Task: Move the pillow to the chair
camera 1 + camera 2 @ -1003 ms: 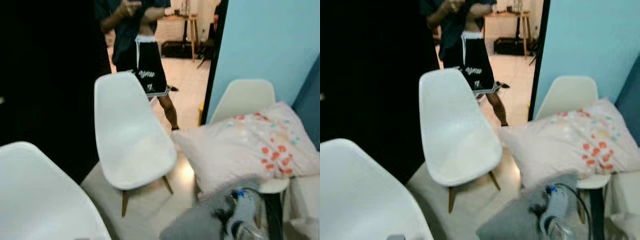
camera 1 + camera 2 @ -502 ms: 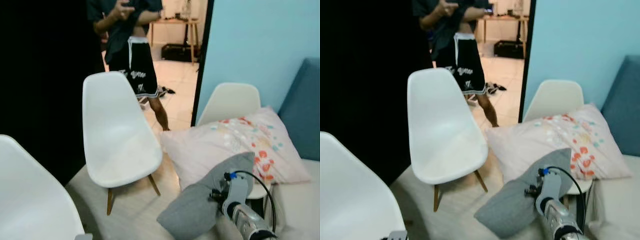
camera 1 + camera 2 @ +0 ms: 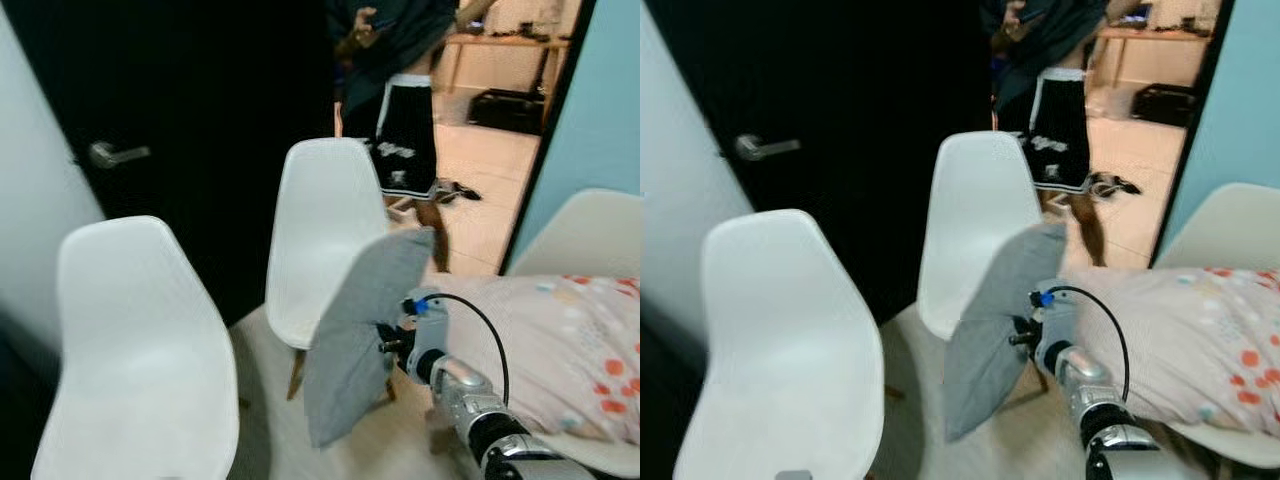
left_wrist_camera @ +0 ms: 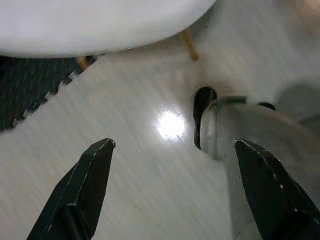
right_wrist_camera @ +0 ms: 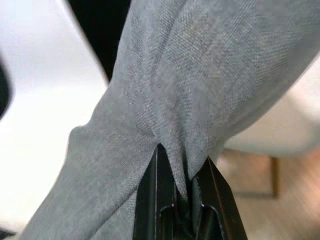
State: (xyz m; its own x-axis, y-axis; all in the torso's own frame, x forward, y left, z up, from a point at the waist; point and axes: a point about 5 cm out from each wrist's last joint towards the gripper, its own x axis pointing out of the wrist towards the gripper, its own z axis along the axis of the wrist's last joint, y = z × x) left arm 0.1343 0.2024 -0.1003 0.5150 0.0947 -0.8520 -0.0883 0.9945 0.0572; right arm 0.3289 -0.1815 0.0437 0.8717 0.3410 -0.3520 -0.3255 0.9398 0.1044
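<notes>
While the right gripper [image 5: 182,187] has its two black fingers pinched tight on a fold of the grey pillow [image 3: 360,330], the pillow is up in the air, standing pretty much on edge in front of the robot. It hangs just in front of the middle white chair [image 3: 325,235], covering part of its seat, with a nearer white chair [image 3: 140,350] off to the robot's left. On the robot's right a floral pillow [image 3: 565,350] lies on a third chair [image 3: 590,235]. The left gripper [image 4: 170,190] has its fingers spread wide, pointing down at the pale wood floor [image 4: 125,150]. A person in dark shorts [image 3: 405,110] stands in the doorway behind, next to a black door [image 3: 180,130].
</notes>
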